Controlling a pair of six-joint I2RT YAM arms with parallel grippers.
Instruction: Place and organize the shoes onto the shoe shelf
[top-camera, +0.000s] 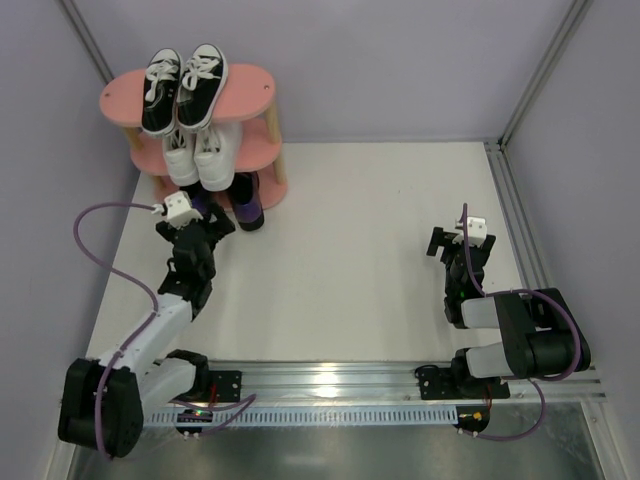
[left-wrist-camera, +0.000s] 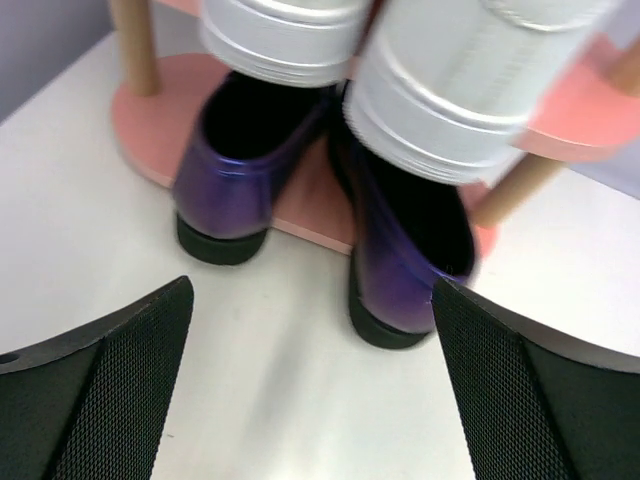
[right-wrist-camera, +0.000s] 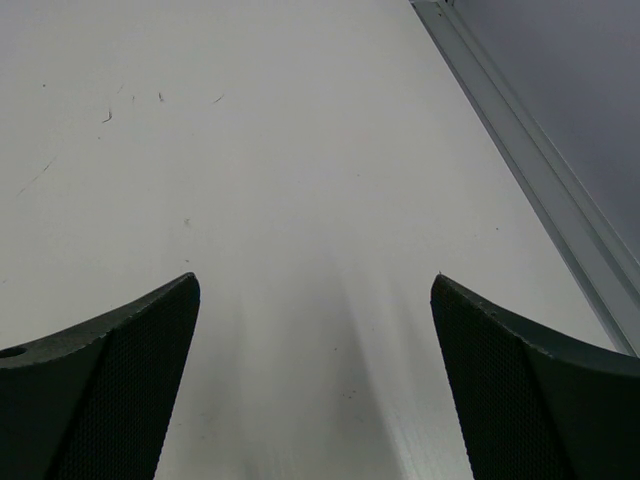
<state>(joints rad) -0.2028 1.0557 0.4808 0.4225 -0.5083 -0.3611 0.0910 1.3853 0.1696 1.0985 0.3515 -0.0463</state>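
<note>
Dark purple glossy shoes (left-wrist-camera: 400, 250) toes-in on bottom board of pink wooden-post shoe shelf (top-camera: 255, 95), your left gripper (left-wrist-camera: 312, 300) spread wide, holding nothing, just before them, black canvas sneakers (top-camera: 185, 85) top tier, white sneakers (top-camera: 200, 155) middle, right gripper (right-wrist-camera: 315, 285) parted, empty.

We take this for a robotics lab test cell (hardly a home). A bare white table (top-camera: 350, 260) spreads ahead of the right gripper (right-wrist-camera: 313, 285), and plain grey panel walls (top-camera: 400, 60) rise beyond it. An aluminium frame strip (right-wrist-camera: 545, 180) runs along its right side. A slotted aluminium rail (top-camera: 330, 380) lies behind it at the table's near edge.
</note>
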